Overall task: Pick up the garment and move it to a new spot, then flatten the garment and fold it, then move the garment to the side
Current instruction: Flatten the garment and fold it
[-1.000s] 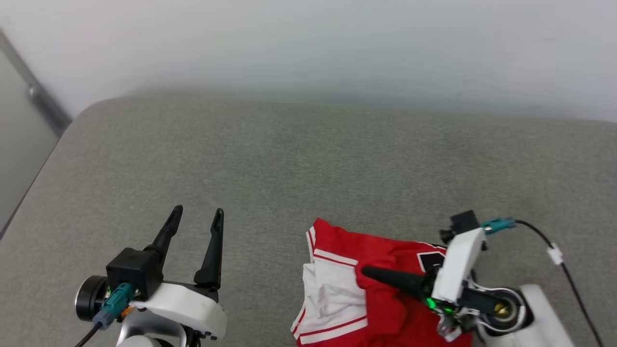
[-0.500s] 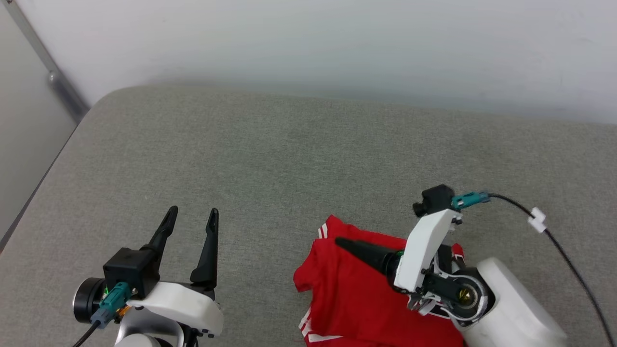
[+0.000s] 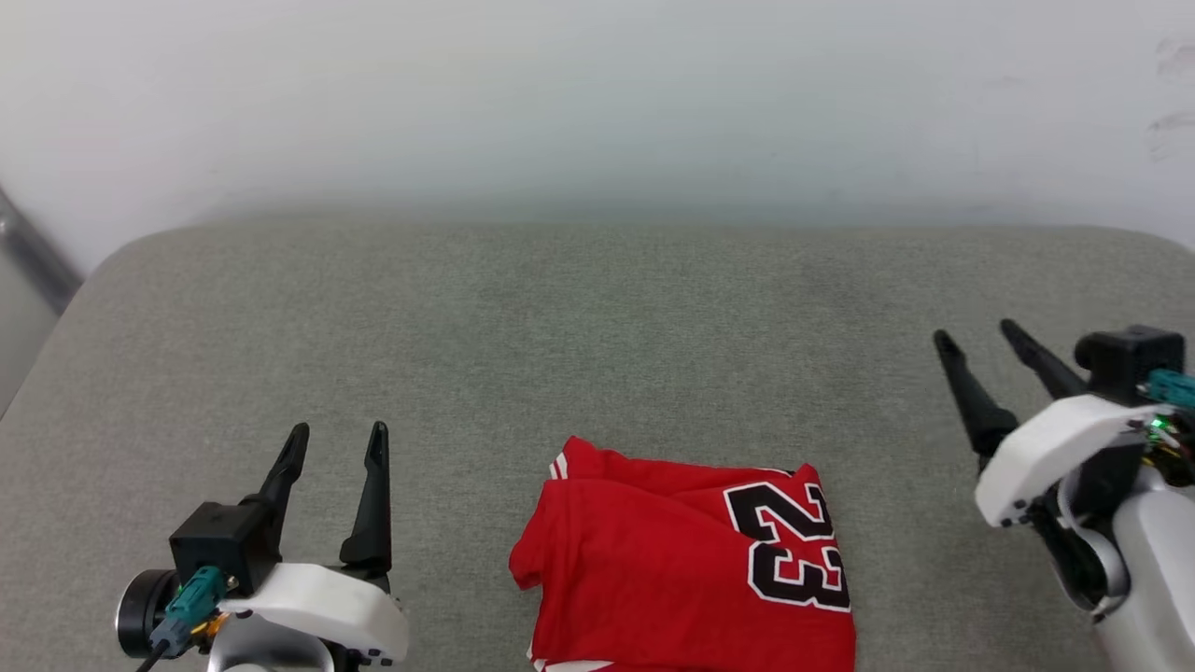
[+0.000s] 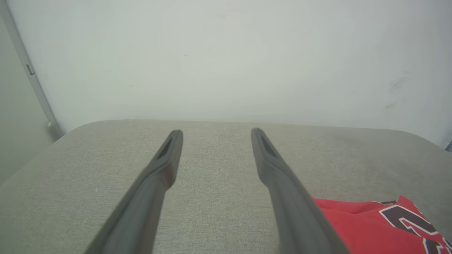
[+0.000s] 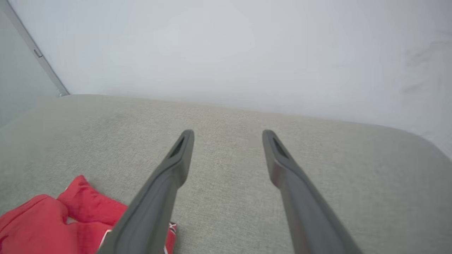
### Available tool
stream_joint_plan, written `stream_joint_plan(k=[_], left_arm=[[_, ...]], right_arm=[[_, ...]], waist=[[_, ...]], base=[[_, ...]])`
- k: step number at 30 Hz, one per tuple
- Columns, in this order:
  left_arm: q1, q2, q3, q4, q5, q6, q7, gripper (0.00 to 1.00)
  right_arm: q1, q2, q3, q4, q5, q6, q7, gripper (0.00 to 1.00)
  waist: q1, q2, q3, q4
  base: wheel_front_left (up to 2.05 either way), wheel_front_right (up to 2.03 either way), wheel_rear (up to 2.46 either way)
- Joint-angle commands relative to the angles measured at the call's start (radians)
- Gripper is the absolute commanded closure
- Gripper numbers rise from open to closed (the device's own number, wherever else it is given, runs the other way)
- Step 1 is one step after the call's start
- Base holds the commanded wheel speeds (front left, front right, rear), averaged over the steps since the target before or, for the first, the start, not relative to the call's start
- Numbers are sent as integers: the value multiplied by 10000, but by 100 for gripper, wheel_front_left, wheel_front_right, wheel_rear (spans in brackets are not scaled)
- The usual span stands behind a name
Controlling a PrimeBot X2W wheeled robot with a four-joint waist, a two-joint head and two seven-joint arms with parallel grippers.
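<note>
Likely soft, light, limp: grip the red jersey T-shirt (image 3: 653,569) by a folded edge, with left pincer (image 3: 339,429) and right pincer (image 3: 974,331) spread, empty.

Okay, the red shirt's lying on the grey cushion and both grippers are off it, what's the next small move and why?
Probably bring the right gripper down to the right edge of the garment. The garment lies compactly folded, number 23 up; both this gripper and the left gripper stand clear of it, jaws open, so moving it aside seems to be what remains.
</note>
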Motion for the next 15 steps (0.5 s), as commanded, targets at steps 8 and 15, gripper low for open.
stream_joint_plan(k=[8, 15], left_arm=[[439, 117, 168, 239, -72, 96, -138, 0], [746, 104, 11, 433, -115, 95, -140, 0]], right_arm=[[2498, 864, -2364, -3231, -1700, -2, -811, 0], [4614, 1808, -2526, -5153, -2161, -2, -178, 0]], waist=[[0, -1, -283, -369], [0, -1, -497, -359]], base=[[0, 0, 0], [0, 0, 0]])
